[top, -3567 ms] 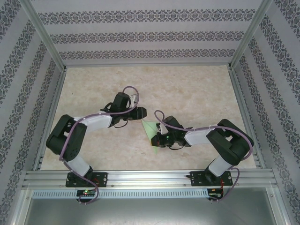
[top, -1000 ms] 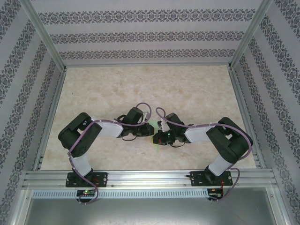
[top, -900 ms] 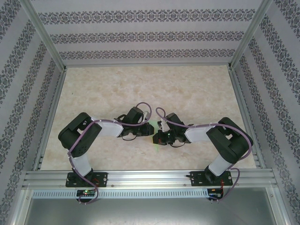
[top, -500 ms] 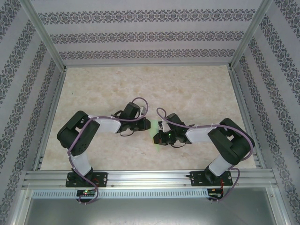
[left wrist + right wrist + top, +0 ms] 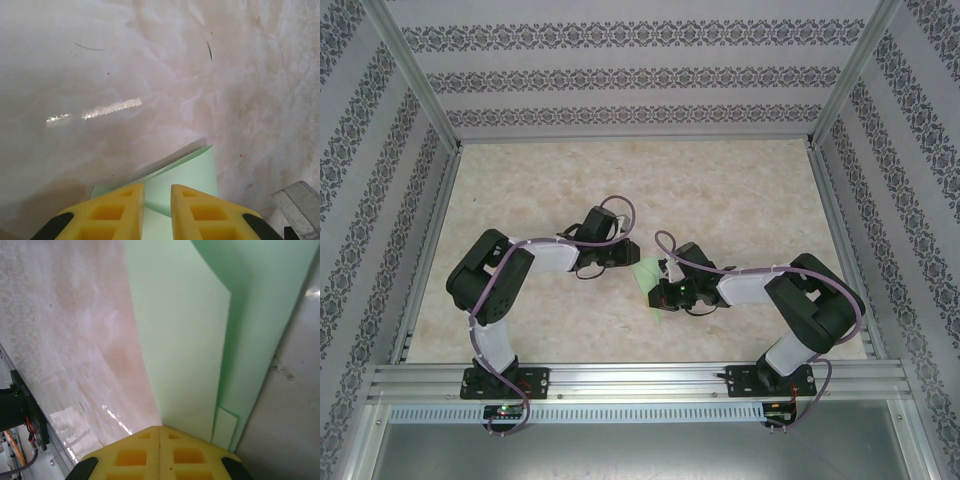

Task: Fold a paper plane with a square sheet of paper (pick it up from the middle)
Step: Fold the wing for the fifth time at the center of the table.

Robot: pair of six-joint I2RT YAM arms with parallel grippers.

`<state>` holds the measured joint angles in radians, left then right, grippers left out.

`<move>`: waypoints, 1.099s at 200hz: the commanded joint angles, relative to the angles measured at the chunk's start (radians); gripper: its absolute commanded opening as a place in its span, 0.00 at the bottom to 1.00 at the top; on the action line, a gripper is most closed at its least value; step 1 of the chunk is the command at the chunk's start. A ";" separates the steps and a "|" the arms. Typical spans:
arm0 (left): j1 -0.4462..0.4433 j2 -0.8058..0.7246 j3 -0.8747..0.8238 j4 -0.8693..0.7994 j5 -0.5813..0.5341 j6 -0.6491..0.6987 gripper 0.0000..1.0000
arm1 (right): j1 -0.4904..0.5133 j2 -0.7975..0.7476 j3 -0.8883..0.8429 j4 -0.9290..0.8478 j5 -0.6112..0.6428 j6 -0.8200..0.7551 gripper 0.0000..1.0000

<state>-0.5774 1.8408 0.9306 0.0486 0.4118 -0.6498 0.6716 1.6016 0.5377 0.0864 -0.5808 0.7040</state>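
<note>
The pale green sheet of paper, creased into folded layers, lies on the table between my two grippers. My right gripper is shut on its near edge. In the right wrist view the yellow fingertips meet with no gap, and the sheet fans out from them. My left gripper sits just left of the paper. In the left wrist view its fingers stand a narrow gap apart, open, with the green sheet showing in the gap and beyond the tips.
The marbled beige tabletop stretches out behind the arms. Patterned walls and aluminium rails enclose it. A grey metal part of the right gripper sits at the lower right of the left wrist view, close to my left fingers.
My left arm has drawn back up and to the left, away from the right gripper. More of the green paper now shows between them. The right gripper has hardly moved.
</note>
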 commanded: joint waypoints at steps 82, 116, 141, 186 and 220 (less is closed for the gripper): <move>-0.001 -0.173 -0.023 -0.086 0.085 0.031 0.26 | -0.003 0.043 -0.002 -0.099 0.053 -0.019 0.04; -0.034 -0.173 -0.094 -0.049 0.080 -0.009 0.23 | -0.001 0.049 0.003 -0.090 0.054 -0.014 0.04; -0.040 -0.132 -0.103 0.014 0.109 -0.030 0.23 | 0.000 0.050 0.004 -0.092 0.052 -0.014 0.04; -0.042 -0.058 -0.095 0.131 0.140 -0.069 0.24 | 0.003 0.046 -0.002 -0.090 0.052 -0.011 0.04; -0.041 0.013 -0.063 0.116 0.116 -0.055 0.23 | 0.006 0.040 -0.007 -0.092 0.055 -0.009 0.04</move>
<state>-0.6109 1.8103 0.8421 0.1139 0.5278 -0.7006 0.6720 1.6089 0.5510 0.0704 -0.5831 0.7048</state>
